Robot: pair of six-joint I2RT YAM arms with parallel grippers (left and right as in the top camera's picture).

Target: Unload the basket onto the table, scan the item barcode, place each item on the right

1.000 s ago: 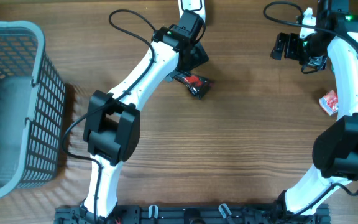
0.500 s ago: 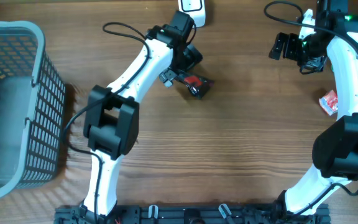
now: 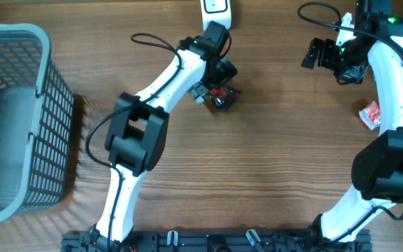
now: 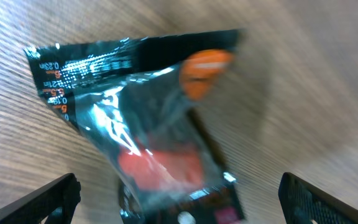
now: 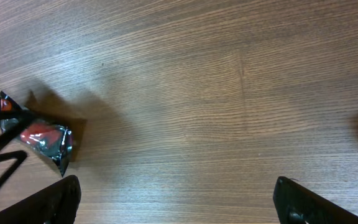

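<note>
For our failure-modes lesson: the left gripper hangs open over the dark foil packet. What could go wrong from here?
The foil packet lies glossy and crinkled on the table; the left gripper may push or skid it instead of pinching it. No barcode shows in any view, so it might be lifted facing the wrong way.

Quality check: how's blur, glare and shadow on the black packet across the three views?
Left wrist: black packet is motion-smeared, worst in its lower half, with glare streaks on the foil; print at its top edge barely readable. Right wrist: table grain sharp, packet small at left, a soft shadow beside it. Overhead: sharp, even light, no glare.
</note>
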